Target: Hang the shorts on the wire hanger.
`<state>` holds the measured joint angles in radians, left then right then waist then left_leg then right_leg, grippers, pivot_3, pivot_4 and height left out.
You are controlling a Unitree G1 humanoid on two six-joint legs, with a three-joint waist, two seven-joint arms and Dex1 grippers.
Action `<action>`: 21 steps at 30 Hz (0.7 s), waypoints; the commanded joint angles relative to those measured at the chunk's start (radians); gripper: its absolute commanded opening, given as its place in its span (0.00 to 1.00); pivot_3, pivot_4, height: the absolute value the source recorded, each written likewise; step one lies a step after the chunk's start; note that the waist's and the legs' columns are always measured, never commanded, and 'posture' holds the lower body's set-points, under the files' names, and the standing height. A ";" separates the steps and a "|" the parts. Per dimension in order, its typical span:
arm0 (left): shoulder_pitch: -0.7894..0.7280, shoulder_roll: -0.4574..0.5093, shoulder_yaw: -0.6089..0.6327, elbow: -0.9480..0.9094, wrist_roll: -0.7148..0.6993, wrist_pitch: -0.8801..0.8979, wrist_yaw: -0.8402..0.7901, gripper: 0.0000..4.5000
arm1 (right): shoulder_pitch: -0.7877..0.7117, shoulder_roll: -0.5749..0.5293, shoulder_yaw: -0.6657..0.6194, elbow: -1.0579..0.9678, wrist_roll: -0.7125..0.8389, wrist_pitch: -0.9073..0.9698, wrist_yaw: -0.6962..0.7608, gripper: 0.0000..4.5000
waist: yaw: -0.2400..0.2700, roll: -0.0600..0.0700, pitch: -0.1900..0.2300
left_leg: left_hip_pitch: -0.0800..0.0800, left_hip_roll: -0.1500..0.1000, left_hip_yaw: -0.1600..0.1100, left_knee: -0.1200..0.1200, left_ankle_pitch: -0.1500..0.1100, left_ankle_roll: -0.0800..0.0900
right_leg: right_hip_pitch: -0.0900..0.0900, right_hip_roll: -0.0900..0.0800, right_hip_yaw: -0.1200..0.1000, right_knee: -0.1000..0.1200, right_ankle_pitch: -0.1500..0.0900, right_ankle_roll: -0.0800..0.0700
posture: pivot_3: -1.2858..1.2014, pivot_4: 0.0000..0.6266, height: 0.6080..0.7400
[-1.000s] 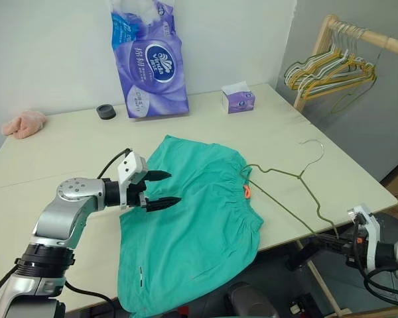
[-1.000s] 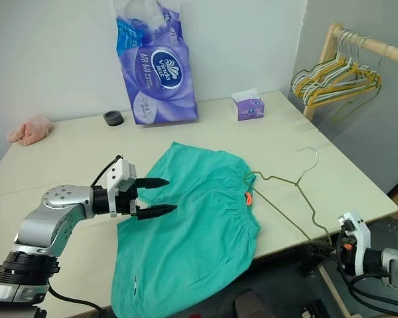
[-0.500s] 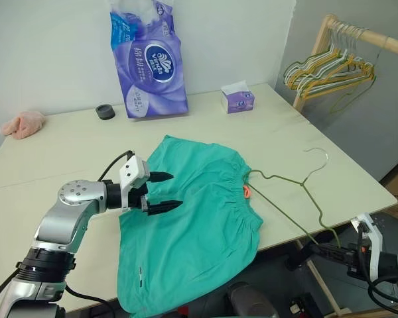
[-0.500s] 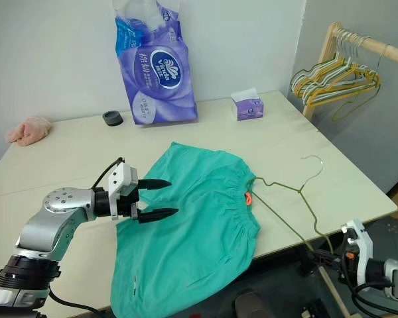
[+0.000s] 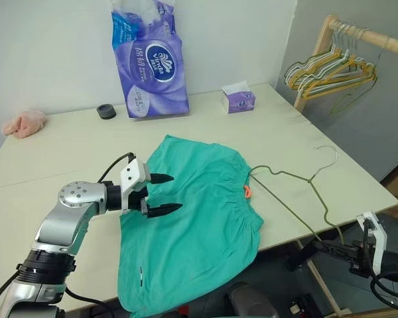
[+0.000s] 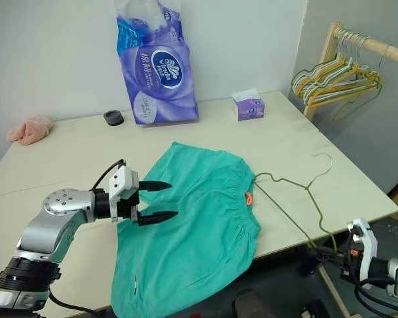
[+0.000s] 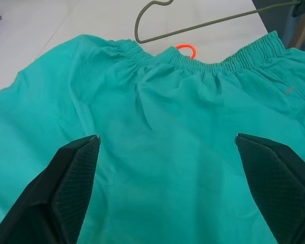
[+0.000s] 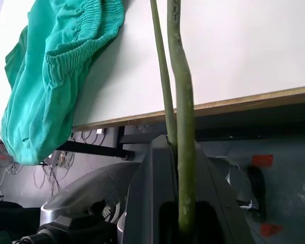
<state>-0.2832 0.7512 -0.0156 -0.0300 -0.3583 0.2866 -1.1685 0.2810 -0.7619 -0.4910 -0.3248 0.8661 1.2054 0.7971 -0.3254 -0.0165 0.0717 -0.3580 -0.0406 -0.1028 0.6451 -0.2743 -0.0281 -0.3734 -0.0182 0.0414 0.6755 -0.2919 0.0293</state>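
Observation:
The teal shorts [image 5: 199, 218] lie spread on the table, their lower part draped over the front edge. An orange loop tag [image 5: 246, 192] sits at the gathered waistband. My left gripper [image 5: 174, 192] hovers open just above the shorts' left side, with nothing between its fingers [image 7: 66, 183]. The wire hanger [image 5: 298, 177] lies flat to the right of the waistband, one corner at the band and its hook [image 5: 328, 156] pointing away. My right gripper [image 5: 338, 250] sits below the table's front right edge, shut on the hanger's lower corner [image 8: 180, 101].
A purple tissue pack [image 5: 149, 59], a small tissue box [image 5: 238, 99] and a black cap [image 5: 106, 111] stand along the back of the table [image 5: 66, 152]. A pink cloth lump [image 5: 25, 123] lies at the far left. A wooden rack with bunched hangers [image 5: 331, 69] stands to the right.
The wire hanger has shifted slightly to the right on the table, its hook now a little nearer the right edge, drawn by my right gripper. The left gripper has stayed put, open.

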 commanded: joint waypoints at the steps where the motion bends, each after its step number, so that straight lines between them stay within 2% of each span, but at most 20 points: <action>1: -0.016 0.003 0.002 -0.019 0.003 -0.020 -0.005 1.00 | 0.001 0.005 0.004 -0.021 0.019 -0.005 -0.009 0.00 | 0.000 0.000 0.000 | 0.000 0.000 0.000 0.000 0.000 0.000 | 0.000 0.000 0.000 0.000 0.000 0.000 | 0.35 0.07 1.00; 9: -0.015 0.005 0.005 -0.021 0.005 -0.021 -0.006 1.00 | -0.026 0.036 0.027 -0.028 0.043 0.001 -0.039 0.00 | 0.000 0.000 0.000 | 0.000 0.000 0.000 0.000 0.000 0.000 | 0.000 0.000 0.000 0.000 0.000 0.000 | 0.35 0.07 1.00; 21: -0.021 0.007 0.017 -0.015 0.008 -0.018 0.009 1.00 | -0.101 -0.003 0.119 0.000 0.025 -0.003 -0.015 0.00 | 0.003 0.000 0.000 | 0.000 0.000 0.000 0.000 0.000 0.000 | 0.000 0.000 0.000 0.000 0.000 0.000 | 0.36 0.07 1.00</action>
<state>-0.2857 0.7511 -0.0154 -0.0297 -0.3507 0.2785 -1.1665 0.1940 -0.7490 -0.3721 -0.3183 0.8852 1.2144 0.7646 -0.3226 -0.0164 0.0717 -0.3583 -0.0406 -0.1030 0.6452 -0.2744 -0.0281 -0.3737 -0.0182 0.0414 0.6752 -0.2919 0.0293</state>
